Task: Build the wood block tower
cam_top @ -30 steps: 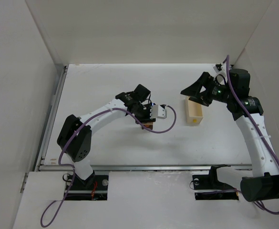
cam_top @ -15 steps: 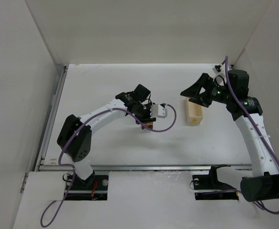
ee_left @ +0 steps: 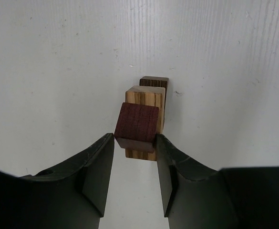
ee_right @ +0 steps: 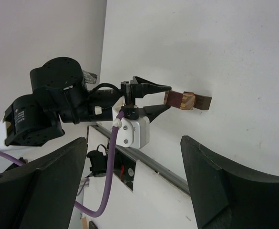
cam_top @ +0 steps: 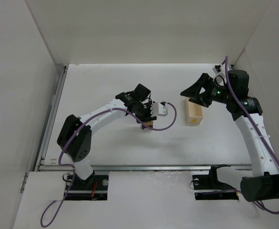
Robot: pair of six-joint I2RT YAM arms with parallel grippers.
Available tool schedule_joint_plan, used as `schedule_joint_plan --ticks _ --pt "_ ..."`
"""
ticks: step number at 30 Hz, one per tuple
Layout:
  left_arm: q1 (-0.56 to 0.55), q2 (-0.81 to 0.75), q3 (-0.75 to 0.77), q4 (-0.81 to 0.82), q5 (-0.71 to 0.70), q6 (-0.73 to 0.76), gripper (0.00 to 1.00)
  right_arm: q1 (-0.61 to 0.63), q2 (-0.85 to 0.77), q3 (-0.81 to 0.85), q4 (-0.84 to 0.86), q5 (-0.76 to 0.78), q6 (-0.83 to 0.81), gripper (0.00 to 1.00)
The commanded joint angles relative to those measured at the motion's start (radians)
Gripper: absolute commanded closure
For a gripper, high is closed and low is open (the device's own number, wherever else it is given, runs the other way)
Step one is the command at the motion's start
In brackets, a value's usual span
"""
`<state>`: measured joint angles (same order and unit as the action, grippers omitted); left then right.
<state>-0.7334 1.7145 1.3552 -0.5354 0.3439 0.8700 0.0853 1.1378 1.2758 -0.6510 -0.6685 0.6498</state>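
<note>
On the desk (cam_top: 101, 86), topping the wood block tower (ee_left: 154, 82) with left gripper (ee_left: 134, 143) clamped on reddish block (ee_left: 137, 123) atop tan block (ee_left: 146, 98). Next: release gently, lift straight. Right gripper (ee_right: 132, 186) apart, empty.

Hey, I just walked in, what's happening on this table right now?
The left gripper is closed on a reddish-brown block, holding it on top of a tan block that sits on a dark brown block. The wood block tower is three high, not yet released. The right gripper is open and empty, hovering by the cream box.
</note>
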Motion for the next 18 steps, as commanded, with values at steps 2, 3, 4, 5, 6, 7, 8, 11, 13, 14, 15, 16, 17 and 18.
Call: schedule_joint_plan --ticks 2,3,4,5,6,7,8,11,13,14,15,16,17,18 --pt "-0.003 -0.019 0.022 0.008 0.004 -0.022 0.63 -0.005 -0.015 0.005 0.016 0.003 -0.019 0.15" --pt "-0.003 -0.019 0.022 -0.004 0.015 -0.01 0.63 -0.005 -0.015 0.005 0.016 0.003 -0.019 0.15" --pt "-0.003 -0.019 0.022 -0.005 0.015 -0.009 0.63 -0.005 -0.015 0.005 0.016 0.003 -0.019 0.15" --pt "-0.003 -0.019 0.022 -0.005 0.015 0.0 0.63 -0.005 -0.015 0.005 0.016 0.003 -0.019 0.15" --pt "-0.003 -0.019 0.022 -0.014 0.015 0.0 0.63 -0.005 -0.015 0.005 0.016 0.003 -0.019 0.15" --pt "-0.003 -0.019 0.022 -0.014 0.015 0.0 0.63 -0.005 -0.015 0.005 0.016 -0.006 -0.019 0.15" --pt "-0.003 -0.019 0.022 -0.023 0.015 0.009 0.63 -0.005 -0.015 0.005 0.016 -0.006 -0.019 0.15" --pt "-0.003 -0.019 0.022 -0.032 0.024 0.018 0.63 -0.005 -0.015 0.005 0.016 -0.006 -0.019 0.15" --pt "-0.003 -0.019 0.022 -0.043 0.035 0.018 0.63 -0.005 -0.015 0.005 0.016 -0.006 -0.019 0.15" --pt "-0.003 -0.019 0.022 -0.043 0.035 0.018 0.63 -0.005 -0.015 0.005 0.016 -0.006 -0.019 0.15" --pt "-0.003 -0.019 0.022 -0.052 0.035 0.018 0.64 -0.005 -0.015 0.005 0.016 -0.006 -0.019 0.15" --pt "-0.003 -0.019 0.022 -0.052 0.035 0.018 0.64 -0.005 -0.015 0.005 0.016 -0.006 -0.019 0.15" --pt "-0.003 -0.029 0.022 -0.052 0.044 0.018 0.64 -0.005 -0.015 0.005 0.016 -0.006 -0.019 0.15" --pt "-0.003 -0.029 0.022 -0.052 0.044 0.027 0.64 -0.005 -0.015 0.005 0.016 -0.006 -0.019 0.15"
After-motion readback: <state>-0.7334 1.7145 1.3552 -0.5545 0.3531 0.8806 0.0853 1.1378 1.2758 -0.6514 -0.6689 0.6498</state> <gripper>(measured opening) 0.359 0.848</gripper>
